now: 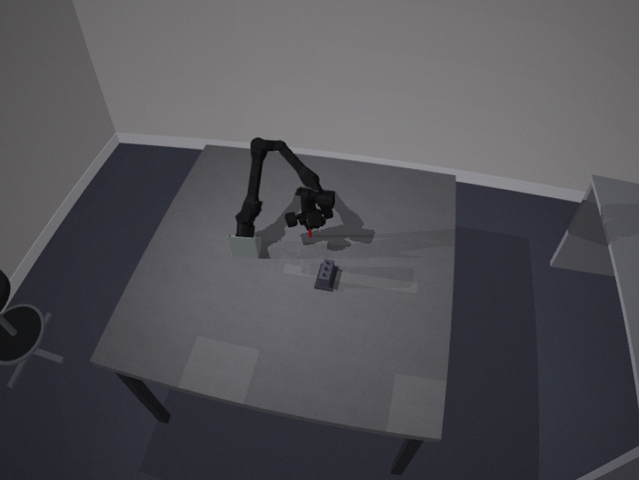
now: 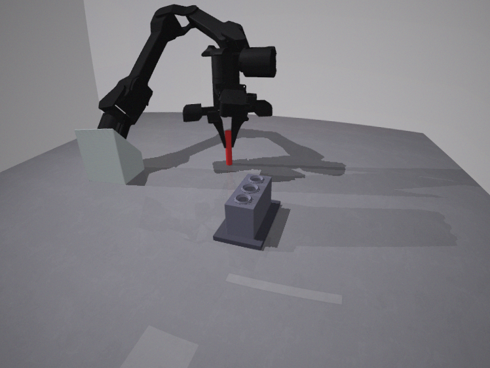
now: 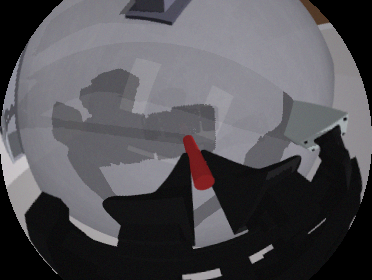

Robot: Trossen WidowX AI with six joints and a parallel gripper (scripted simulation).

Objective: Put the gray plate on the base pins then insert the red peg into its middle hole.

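The tabletop (image 1: pixel 289 314) (image 2: pixel 118 277) (image 3: pixel 200 65) looks smooth, with a faint gloss.

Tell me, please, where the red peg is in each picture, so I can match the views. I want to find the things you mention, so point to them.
Top: the red peg (image 1: pixel 309 233) (image 2: pixel 228 154) (image 3: pixel 196 165) is near the centre, just below the hand (image 1: pixel 309 228) (image 2: pixel 228 146) (image 3: pixel 194 155).
Exterior: slightly left of centre, upright between the fingers.
Wrist: just below centre, between the fingers.
Shared landmark: the block (image 1: pixel 325 275) (image 2: pixel 239 219) (image 3: pixel 148 6).
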